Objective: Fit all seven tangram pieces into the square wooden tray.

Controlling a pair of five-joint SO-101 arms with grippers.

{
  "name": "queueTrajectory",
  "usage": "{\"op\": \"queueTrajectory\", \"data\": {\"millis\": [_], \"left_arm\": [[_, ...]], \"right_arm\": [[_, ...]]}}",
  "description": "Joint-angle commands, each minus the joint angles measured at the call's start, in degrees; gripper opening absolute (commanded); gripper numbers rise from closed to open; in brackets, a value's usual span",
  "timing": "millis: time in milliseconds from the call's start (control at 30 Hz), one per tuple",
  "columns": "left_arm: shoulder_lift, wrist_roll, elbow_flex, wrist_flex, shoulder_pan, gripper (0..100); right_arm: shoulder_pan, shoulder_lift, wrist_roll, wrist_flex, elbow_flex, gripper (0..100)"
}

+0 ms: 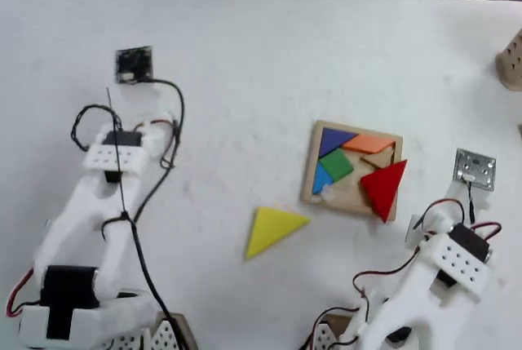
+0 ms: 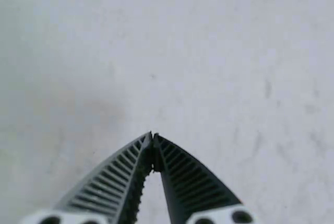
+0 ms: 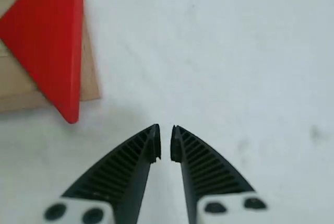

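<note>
1. The left arm (image 1: pixel 90 195) is standing well to the left of the wooden tray (image 1: pixel 351 195). Its wrist view is giving the close detail: the left gripper (image 2: pixel 153 138) is hanging over bare table, with its ribbed fingers (image 2: pixel 120 177) pressed tip to tip and gripping nothing.
2. The yellow triangle (image 1: pixel 273 228) is lying flat on the table near the tray's lower left corner, apart from it.
3. From above, the tray is holding a dark blue triangle (image 1: pixel 333 139), an orange piece (image 1: pixel 369 143), a green square (image 1: pixel 337 164) and a light blue triangle (image 1: pixel 321 179), all packed together in its left and far parts.
4. The red triangle (image 1: pixel 385 187) is lying across the tray's right side. The right wrist view is adding that its point (image 3: pixel 49 31) is jutting past the tray's edge (image 3: pixel 90 85) onto the table.
5. The right gripper (image 3: pixel 165 132) is hovering just right of the tray, with its tips a thin gap apart and nothing between them.
6. The white table (image 1: pixel 245 48) is running under everything, and a dark strip of room is showing beyond its far edge.
</note>
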Motion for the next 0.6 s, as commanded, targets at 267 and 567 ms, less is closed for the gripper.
{"op": "queueTrajectory", "data": {"millis": [267, 567], "left_arm": [[-1.10, 0.97, -0.53, -1.41, -0.84, 3], [7.08, 0.97, -6.59, -2.90, -3.56, 2]], "right_arm": [[-10.59, 10.42, -8.79, 3.65, -18.37, 3.8], [-16.66, 39.78, -12.04, 14.81, -48.09, 2.7]]}}
